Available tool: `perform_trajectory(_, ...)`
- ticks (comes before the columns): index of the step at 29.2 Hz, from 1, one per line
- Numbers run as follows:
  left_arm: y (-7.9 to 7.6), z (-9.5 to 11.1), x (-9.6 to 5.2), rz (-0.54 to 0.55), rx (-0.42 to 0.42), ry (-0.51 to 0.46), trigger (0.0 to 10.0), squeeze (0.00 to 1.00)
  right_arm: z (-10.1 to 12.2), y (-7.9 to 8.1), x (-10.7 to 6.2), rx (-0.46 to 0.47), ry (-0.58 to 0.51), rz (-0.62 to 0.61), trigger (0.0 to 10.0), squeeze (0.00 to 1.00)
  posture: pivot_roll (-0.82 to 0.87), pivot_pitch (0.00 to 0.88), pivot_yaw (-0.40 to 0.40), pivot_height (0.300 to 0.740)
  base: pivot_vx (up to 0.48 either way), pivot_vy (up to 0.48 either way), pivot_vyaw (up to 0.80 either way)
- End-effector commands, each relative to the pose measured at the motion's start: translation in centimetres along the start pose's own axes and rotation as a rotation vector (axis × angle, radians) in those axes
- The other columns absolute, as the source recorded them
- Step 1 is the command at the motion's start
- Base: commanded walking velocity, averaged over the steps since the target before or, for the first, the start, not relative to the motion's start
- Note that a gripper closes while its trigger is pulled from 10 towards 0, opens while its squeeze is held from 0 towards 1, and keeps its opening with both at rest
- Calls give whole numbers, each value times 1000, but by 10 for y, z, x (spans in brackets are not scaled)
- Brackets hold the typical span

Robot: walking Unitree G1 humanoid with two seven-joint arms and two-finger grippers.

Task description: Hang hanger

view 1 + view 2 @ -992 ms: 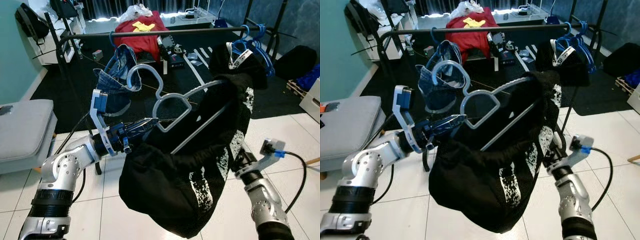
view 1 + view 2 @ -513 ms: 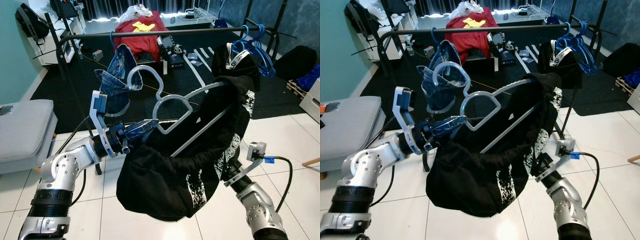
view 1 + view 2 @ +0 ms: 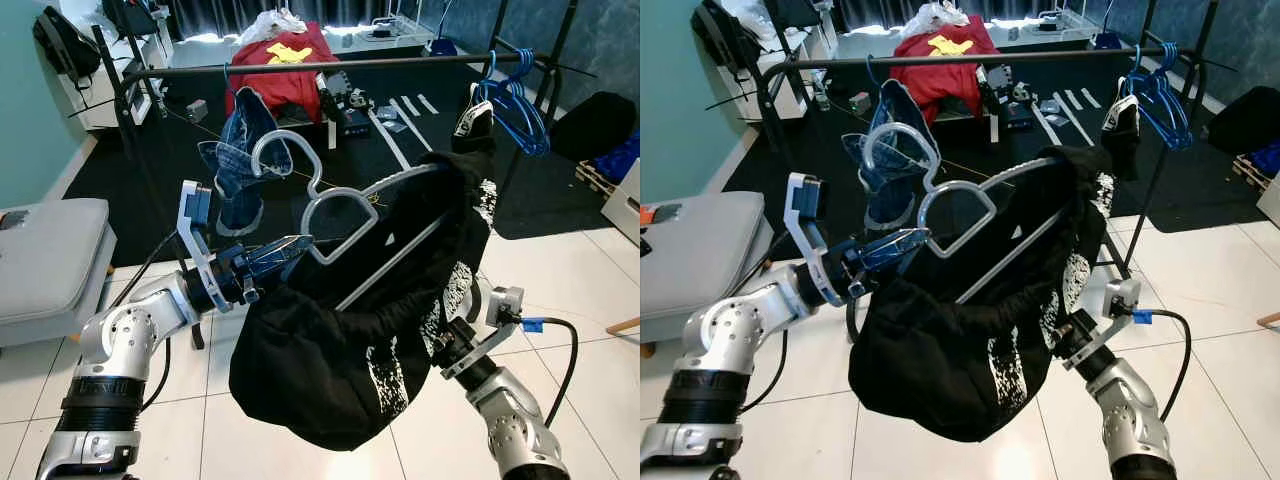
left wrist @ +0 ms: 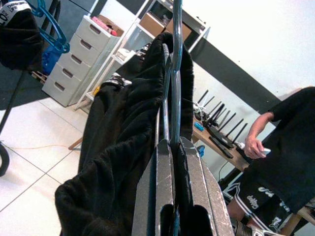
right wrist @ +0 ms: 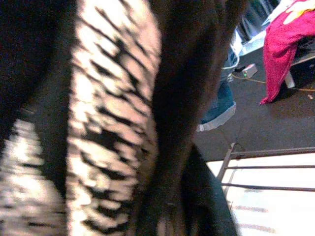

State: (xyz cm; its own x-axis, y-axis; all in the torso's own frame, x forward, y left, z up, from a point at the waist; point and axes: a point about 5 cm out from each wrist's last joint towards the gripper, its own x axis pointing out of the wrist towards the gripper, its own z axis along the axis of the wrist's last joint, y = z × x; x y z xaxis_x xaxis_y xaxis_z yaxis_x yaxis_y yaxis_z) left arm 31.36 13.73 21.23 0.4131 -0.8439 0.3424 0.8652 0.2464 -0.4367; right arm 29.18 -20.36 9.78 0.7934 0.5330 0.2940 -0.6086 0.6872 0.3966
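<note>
Left gripper (image 3: 285, 258) was clamped narrow on the shoulder of the grey hanger (image 3: 345, 215), which ran up and away from it toward the robot's right, hook (image 3: 285, 150) topmost and still short of and below the black rail (image 3: 330, 65) beyond. A black printed garment (image 3: 350, 350) sagged from the hanger; the right gripper (image 3: 445, 345) sat under its far side, likely buried in cloth, fingers' state not discernible. White tile floor (image 3: 580, 270) lay beneath, with dark carpet (image 3: 120, 170) under the rail and blue hangers (image 3: 510, 95) at its right end.
</note>
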Motion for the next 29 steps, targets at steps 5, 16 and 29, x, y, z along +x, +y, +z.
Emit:
perform_trajectory(5, 2, 9, -1, 19, 34, -38, 0, 0, 12, -14, -4, -44, -73, -128, 0, 0, 50, 86, 57, 740, 0, 0, 0)
perform_trajectory(16, 6, 12, -2, 52, 63, -51, 0, 0, 44, -54, -31, -241, -182, -579, 0, 0, 50, 86, 56, 740, 0, 0, 0)
perform_trajectory(29, 8, 14, -1, 69, 77, -73, 0, 0, 36, -19, 2, -119, -204, -178, 10000, 31, 49, 75, 62, 740, 0, 0, 0)
